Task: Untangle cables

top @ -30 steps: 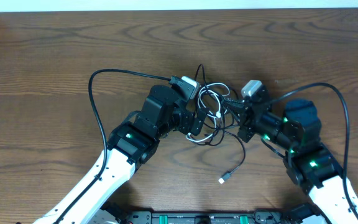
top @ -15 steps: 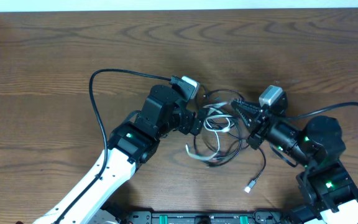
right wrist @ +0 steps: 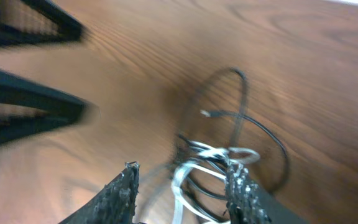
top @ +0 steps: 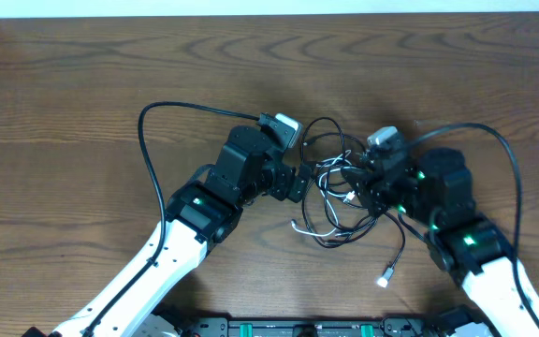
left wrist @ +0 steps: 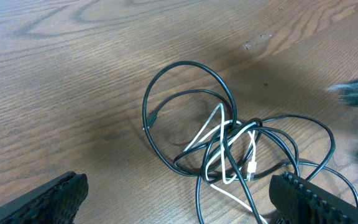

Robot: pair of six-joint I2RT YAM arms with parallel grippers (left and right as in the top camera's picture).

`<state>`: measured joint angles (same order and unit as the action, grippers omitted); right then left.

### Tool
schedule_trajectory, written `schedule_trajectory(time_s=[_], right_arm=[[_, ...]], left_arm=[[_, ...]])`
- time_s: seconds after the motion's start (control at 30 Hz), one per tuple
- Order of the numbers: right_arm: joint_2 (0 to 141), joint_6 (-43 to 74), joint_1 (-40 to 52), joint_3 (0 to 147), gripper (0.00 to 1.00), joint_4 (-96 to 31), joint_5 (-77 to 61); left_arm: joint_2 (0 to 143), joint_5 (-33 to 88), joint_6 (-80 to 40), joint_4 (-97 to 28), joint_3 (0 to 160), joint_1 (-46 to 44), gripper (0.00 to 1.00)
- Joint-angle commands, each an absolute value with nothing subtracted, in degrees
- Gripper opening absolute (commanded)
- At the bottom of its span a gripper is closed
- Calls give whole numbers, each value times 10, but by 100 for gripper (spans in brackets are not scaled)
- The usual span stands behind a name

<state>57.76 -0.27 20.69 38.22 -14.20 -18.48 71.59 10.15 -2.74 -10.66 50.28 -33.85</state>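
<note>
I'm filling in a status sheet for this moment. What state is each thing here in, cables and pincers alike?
Thin black looped cable: tangled with the white one, lying loose on the brown wooden table.
Thin white cable: caught in the middle of the black loops.
Left pincer: open wide, holding nothing.
Right pincer: open, white strands lying on the table well below its fingers; the view is blurred.

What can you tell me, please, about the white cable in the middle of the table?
The white cable is a thin, flexible, plastic-looking cord folded into a few narrow loops. It lies on the wooden table, threaded through the wider loops of the black cable, which crosses it repeatedly. A small plug end shows near the knot. The right gripper hovers open over it; it is not touching the cable.
</note>
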Motion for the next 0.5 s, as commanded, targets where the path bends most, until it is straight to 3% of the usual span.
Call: schedule_trajectory(time_s=[0.0, 0.2, 0.47], right_arm=[[625, -54, 203, 385, 43, -141, -89], [703, -115, 203, 385, 36, -128, -54], [769, -164, 203, 385, 41, -120, -120]], left_arm=[[718, 94, -20, -106, 512, -336, 98], [718, 94, -20, -106, 512, -336, 98], [718, 94, -20, -106, 512, -336, 98]])
